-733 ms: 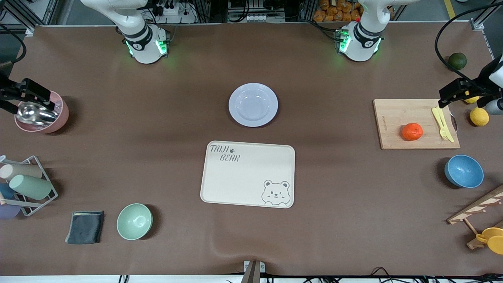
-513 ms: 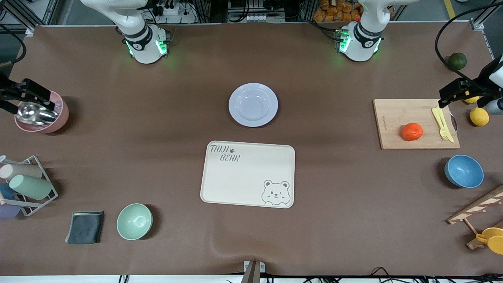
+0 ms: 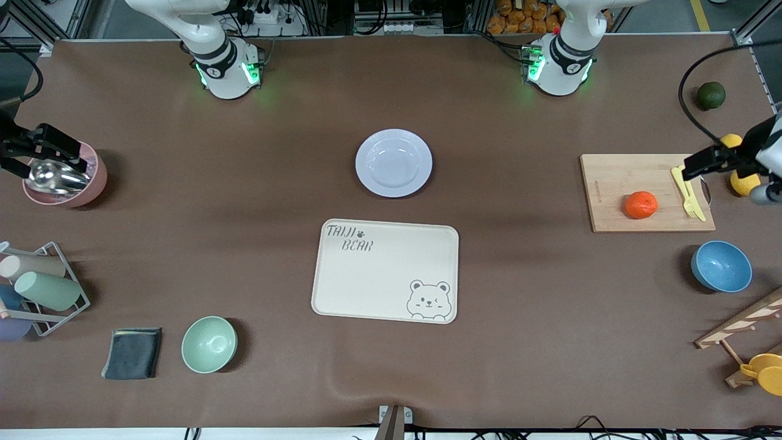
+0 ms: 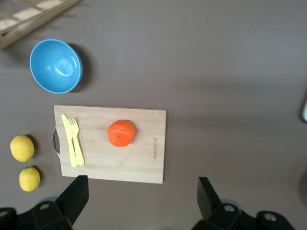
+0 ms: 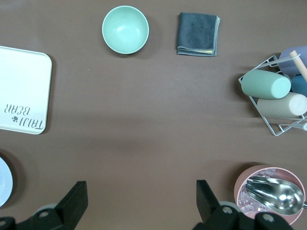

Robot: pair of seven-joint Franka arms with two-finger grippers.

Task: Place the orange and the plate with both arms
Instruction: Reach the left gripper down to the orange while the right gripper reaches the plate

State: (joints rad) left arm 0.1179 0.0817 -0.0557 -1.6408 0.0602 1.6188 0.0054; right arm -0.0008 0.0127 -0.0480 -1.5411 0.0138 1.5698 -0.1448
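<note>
The orange (image 3: 641, 205) lies on a wooden cutting board (image 3: 614, 183) toward the left arm's end of the table; it also shows in the left wrist view (image 4: 121, 133). The lavender-white plate (image 3: 393, 162) sits empty mid-table, farther from the front camera than the bear tray; its edge shows in the right wrist view (image 5: 4, 182). My left gripper (image 3: 704, 164) hangs open and empty over the board's fork end, its jaws (image 4: 140, 197) wide apart. My right gripper (image 3: 52, 150) hangs open and empty (image 5: 139, 199) over a pink bowl.
A yellow fork and knife (image 3: 688, 192) lie on the board. Two lemons (image 3: 745, 183), a dark green fruit (image 3: 711, 95) and a blue bowl (image 3: 721, 266) are close by. The cream bear tray (image 3: 385, 269), mint bowl (image 3: 209, 344), grey cloth (image 3: 132, 352), cup rack (image 3: 36, 287) and pink bowl with scoop (image 3: 91, 180) stand elsewhere.
My left gripper has shifted a little, now over the board's fork end beside the lemons. The right gripper has barely moved. The orange and plate lie as before.
</note>
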